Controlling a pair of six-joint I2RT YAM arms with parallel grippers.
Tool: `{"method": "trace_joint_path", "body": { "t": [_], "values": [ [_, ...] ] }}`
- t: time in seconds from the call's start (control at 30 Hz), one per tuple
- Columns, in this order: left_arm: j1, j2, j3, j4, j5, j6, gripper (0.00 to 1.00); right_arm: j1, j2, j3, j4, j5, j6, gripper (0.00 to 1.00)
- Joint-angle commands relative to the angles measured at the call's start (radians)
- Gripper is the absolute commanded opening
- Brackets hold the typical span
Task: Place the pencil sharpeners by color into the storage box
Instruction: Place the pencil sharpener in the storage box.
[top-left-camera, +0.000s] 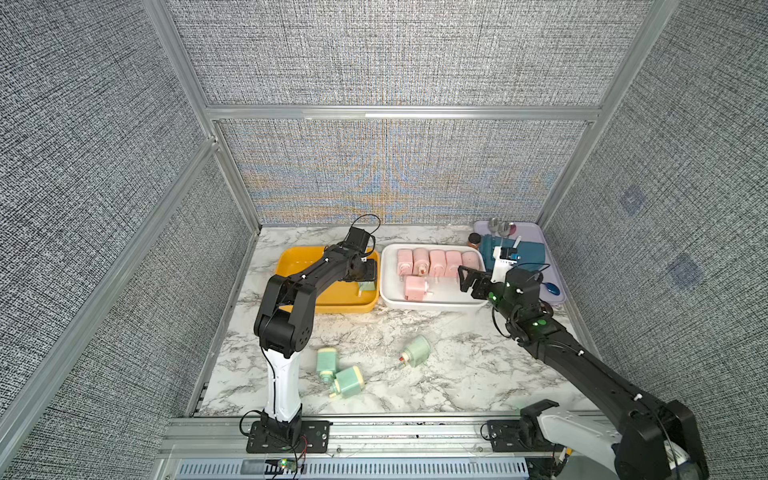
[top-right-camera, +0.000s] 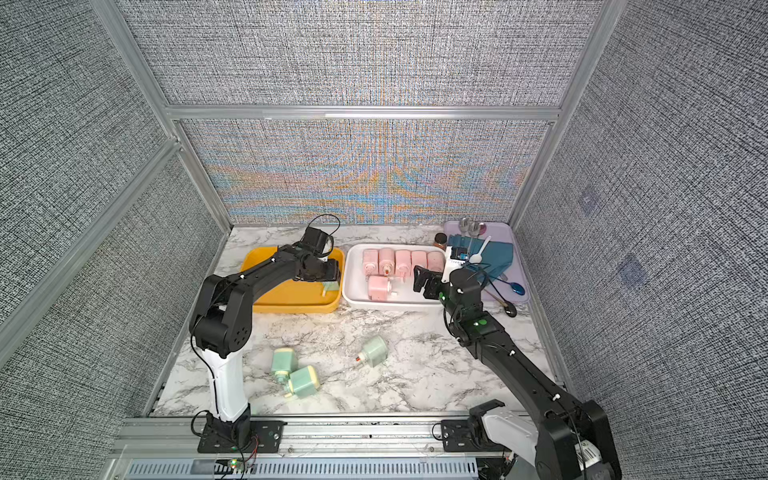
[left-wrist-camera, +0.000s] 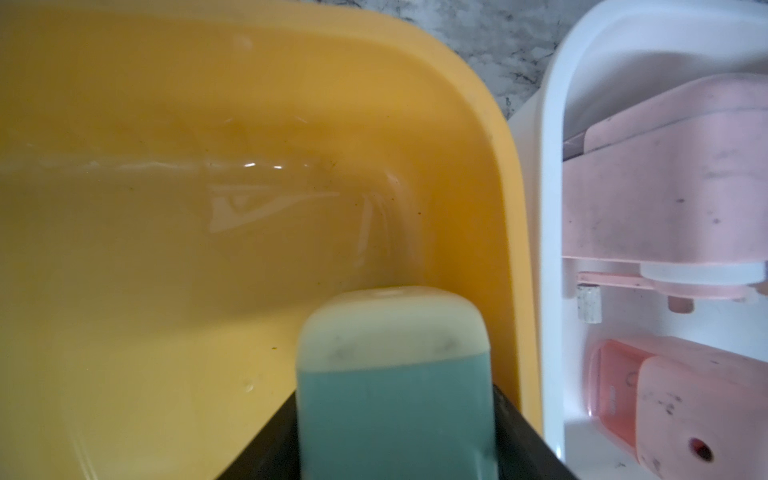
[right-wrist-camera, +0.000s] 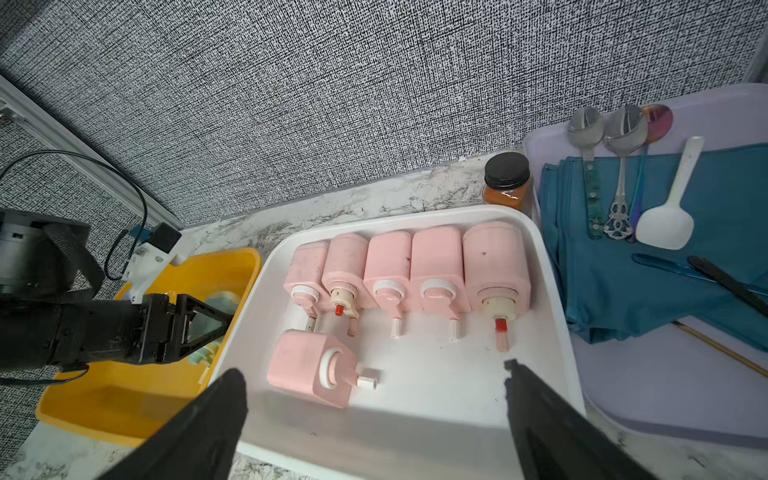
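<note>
Green-sorting step: my left gripper (top-left-camera: 368, 277) is placing a green sharpener (left-wrist-camera: 395, 374) in the yellow box, by its right wall; gripping or releasing, I cannot tell. My right gripper (top-left-camera: 466, 279) is hovering wide, empty, over the white box (top-left-camera: 388, 299). Next calls for fetching three sharpeners (top-left-camera: 326, 362) near the table's front edge.

This is a robot lab test cell rather than a lived-in room. Aluminium frame bars (top-left-camera: 399, 112) hold grey woven fabric panels (top-left-camera: 395, 50) around three sides (the same weave on each) of a small marble-pattern tabletop (top-left-camera: 457, 374). Two black-and-white robot arms, the left arm (top-left-camera: 286, 299) and the right arm (top-left-camera: 582, 363), are bolted to a metal rail (top-left-camera: 415, 432) along the front edge. Loose wiring (top-left-camera: 303, 451) and a slotted cable duct (top-left-camera: 374, 467) sit below the rail.
</note>
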Motion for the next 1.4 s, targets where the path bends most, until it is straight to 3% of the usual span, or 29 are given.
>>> {"method": "trace_joint_path", "body": {
  "t": [0.0,0.27,0.33,0.4,0.73,1.1,1.37],
  "values": [
    [-0.001,-0.009,0.007,-0.021,-0.004,0.0,0.71,0.0,0.0,0.014,-0.01,0.013,-0.001,0.99],
    [-0.001,-0.033,0.012,-0.028,-0.018,-0.006,0.76,0.0,-0.009,0.011,-0.015,0.016,-0.01,0.99],
    [-0.001,-0.04,0.006,-0.032,-0.037,-0.016,0.83,0.0,-0.013,0.002,-0.005,0.016,-0.021,0.99],
    [-0.001,-0.07,0.002,-0.035,-0.058,-0.024,0.99,-0.001,-0.017,-0.008,0.002,0.026,-0.024,0.99],
    [-0.015,-0.173,-0.057,0.0,-0.092,-0.031,0.99,-0.001,-0.028,0.007,-0.097,0.04,-0.059,0.99],
    [-0.116,-0.354,-0.146,0.0,-0.164,-0.02,0.99,-0.011,-0.108,-0.053,-0.113,0.129,0.004,0.99],
    [-0.208,-0.497,-0.264,0.011,-0.19,0.014,0.99,-0.014,-0.172,-0.099,-0.116,0.053,0.003,0.99]
  ]
}}
